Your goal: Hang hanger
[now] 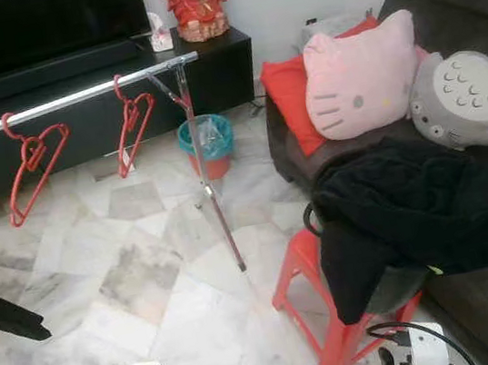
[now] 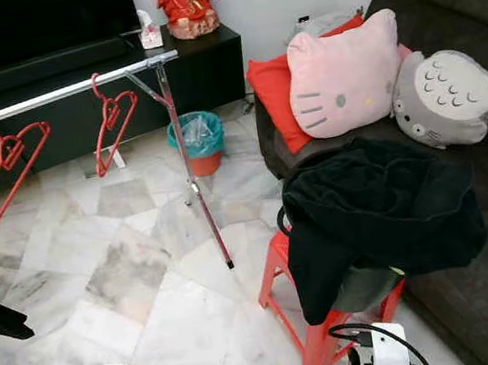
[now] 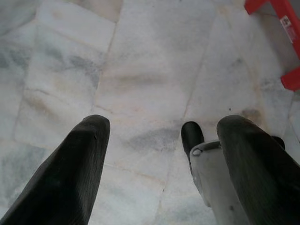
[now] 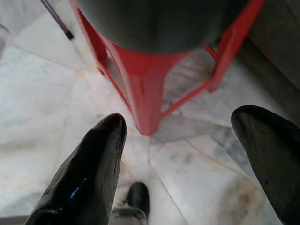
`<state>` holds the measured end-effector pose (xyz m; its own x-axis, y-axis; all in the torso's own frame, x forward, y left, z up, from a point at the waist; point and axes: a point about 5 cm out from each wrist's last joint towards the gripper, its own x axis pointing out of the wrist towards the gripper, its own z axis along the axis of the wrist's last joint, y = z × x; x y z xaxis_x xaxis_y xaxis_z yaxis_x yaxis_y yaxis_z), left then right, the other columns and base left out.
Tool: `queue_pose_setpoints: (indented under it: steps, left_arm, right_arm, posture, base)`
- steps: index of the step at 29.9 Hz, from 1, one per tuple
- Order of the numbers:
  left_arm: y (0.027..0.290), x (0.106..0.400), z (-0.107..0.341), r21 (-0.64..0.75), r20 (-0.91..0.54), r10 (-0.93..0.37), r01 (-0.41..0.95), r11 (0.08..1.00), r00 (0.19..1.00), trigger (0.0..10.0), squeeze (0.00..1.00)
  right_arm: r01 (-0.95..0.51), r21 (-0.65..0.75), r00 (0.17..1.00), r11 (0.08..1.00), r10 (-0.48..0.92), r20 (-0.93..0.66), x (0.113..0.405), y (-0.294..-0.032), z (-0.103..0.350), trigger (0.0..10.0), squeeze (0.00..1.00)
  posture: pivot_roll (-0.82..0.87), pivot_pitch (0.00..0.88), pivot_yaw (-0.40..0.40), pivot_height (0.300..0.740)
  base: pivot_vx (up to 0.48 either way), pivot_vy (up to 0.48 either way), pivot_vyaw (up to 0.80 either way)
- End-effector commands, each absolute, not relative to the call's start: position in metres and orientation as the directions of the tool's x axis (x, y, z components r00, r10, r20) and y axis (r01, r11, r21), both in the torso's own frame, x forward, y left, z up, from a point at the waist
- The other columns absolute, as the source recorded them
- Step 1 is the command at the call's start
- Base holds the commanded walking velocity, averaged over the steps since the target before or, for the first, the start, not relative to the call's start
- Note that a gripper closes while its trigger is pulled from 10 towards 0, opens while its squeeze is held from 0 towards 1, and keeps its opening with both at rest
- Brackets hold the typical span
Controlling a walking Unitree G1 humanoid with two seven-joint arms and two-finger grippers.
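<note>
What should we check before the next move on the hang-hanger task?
1. Rail has free space between the two red hangers: ok.
2. Left end effector open, holding nothing, over bare floor: ok.
3. Right end effector open, holding nothing, by the red stool: ok.
4. Hanger in hand to hang: not ok.
5. Spare hanger under the black clothing on the stool: cannot tell.
6. Rack leg stands in the path toward the rail: not ok.

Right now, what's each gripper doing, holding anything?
Left gripper: open, empty, pointing down at the marble floor.
Right gripper: open, empty, hanging by the red stool.
</note>
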<state>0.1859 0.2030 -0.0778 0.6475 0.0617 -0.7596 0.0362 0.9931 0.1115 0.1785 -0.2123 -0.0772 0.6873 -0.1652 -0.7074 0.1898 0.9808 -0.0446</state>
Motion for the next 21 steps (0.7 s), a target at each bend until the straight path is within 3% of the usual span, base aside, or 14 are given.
queue_pose_setpoints:
  steps: [1,11,17,21]
  left_arm:
    - [0.202,0.191,-0.076,0.116,-0.764,0.041,0.074,0.99,0.644,10.0,0.0]
    - [0.201,0.222,-0.059,0.132,-0.712,0.04,0.078,0.988,0.701,10.0,0.0]
    - [0.189,0.213,-0.066,0.114,-0.731,0.012,0.105,0.988,0.683,10.0,0.0]
    - [0.192,0.209,-0.068,0.115,-0.735,0.02,0.095,0.989,0.678,10.0,0.0]
  right_arm:
    - [0.223,-0.024,0.701,0.974,-0.178,-0.69,0.18,-0.209,-0.076,10.0,0.0]
    - [0.215,-0.022,0.699,0.976,-0.17,-0.695,0.177,-0.206,-0.078,10.0,0.0]
    - [0.251,-0.028,0.697,0.968,-0.2,-0.688,0.177,-0.216,-0.076,10.0,0.0]
    - [0.255,-0.013,0.693,0.967,-0.192,-0.694,0.175,-0.213,-0.077,10.0,0.0]
  posture:
    - [-0.03,0.0,0.052,0.74]
    - [-0.08,0.0,0.008,0.74]
    - [-0.09,0.0,0.021,0.74]
    - [-0.08,0.0,0.015,0.74]
  base:
    - [0.0,0.0,0.0]
    - [0.0,0.0,0.0]
    - [0.0,0.0,0.0]
    - [0.0,-0.259,0.0]
